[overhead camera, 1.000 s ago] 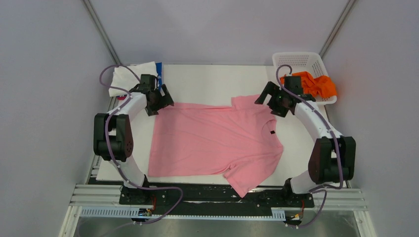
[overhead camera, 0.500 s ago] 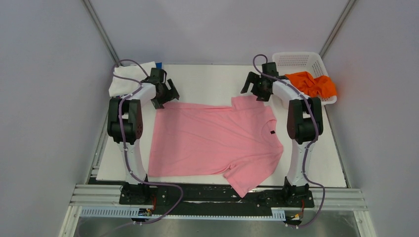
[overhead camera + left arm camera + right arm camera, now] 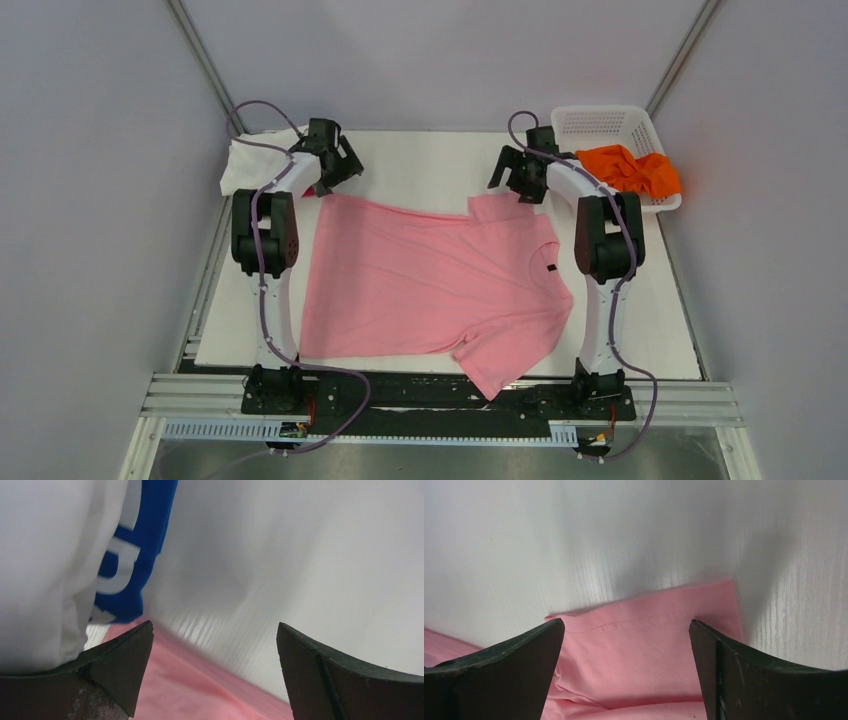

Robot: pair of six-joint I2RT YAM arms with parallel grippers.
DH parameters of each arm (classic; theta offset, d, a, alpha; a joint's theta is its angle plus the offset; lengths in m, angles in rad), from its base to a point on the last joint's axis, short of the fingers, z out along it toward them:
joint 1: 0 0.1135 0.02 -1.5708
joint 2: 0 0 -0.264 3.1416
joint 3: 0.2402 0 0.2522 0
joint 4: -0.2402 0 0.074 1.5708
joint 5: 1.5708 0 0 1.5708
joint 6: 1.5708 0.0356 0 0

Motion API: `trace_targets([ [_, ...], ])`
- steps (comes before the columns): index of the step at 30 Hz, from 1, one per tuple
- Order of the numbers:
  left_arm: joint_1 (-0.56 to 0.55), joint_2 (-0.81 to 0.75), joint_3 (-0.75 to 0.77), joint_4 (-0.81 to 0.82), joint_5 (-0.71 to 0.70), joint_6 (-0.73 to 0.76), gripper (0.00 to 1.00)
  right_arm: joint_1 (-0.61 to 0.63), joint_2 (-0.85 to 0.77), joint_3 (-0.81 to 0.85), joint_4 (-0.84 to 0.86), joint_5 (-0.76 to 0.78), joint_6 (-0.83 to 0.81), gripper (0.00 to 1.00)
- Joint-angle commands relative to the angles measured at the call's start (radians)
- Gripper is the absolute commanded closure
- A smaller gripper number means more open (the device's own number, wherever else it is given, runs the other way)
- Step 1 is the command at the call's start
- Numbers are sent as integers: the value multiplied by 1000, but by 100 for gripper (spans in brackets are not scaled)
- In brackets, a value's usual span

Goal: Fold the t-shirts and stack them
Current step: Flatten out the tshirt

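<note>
Pink t-shirt (image 3: 430,280) lies flat, hem corner just below left gripper (image 3: 215,640), sleeve under right gripper (image 3: 626,630), both wide open and empty; risk: left finger snags the adjacent white shirt (image 3: 45,570).

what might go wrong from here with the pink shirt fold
The open left gripper hangs close to the folded white cloth shirt and blue shirt; closing could snag them. The open right gripper is over only a sleeve of the flat light pink t-shirt, so lifting may skew the fold.
</note>
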Motion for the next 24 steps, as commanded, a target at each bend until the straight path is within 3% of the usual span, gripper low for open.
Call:
trace_targets([
  [1,2,76,147,34,-42,-26,0,-4,22,71,39,57,-32,0],
  [9,3,180,397,-100,-49,10,0,-3,-9,80,55,68,-58,0],
  [13,-5,14,278,-102,-51,50,0,-1,-56,43,61,63,-77,0],
  [21,-103,-328,-163,-161,-176,94,0,73,-168,-119,63,187,-134,0],
  [24,-121,-380,-270,-145,-95,82,0,100,-183,-169,62,227,-132,0],
])
